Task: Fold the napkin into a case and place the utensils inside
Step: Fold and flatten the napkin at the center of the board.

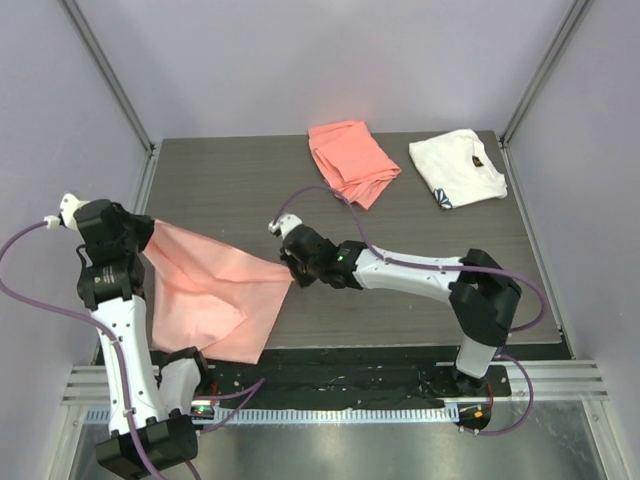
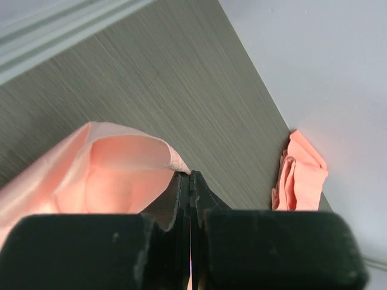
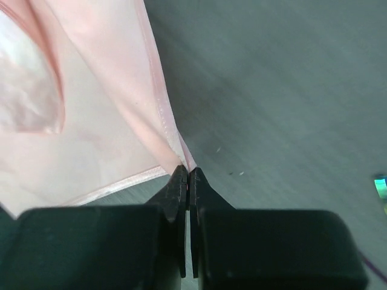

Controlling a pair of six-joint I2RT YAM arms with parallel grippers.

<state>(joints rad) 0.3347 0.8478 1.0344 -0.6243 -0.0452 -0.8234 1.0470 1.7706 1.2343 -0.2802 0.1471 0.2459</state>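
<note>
Dark wood-grain tabletop [image 1: 420, 220], lower left of the overhead view: thin glossy pale-pink satin napkin [image 1: 210, 290] stretched between left gripper [image 2: 189, 176] and right gripper [image 3: 186, 172], each clamped on a hemmed corner; light, limp, likely slippery cloth, best held at such corners.

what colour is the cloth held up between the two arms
Pale glossy pink; the napkin shows best in the top external view.

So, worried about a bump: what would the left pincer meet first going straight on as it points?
The left pincer is shut on the napkin; past that hem, probably the table, though depth is unclear. The coral cloth lies off-line, to the side.
</note>
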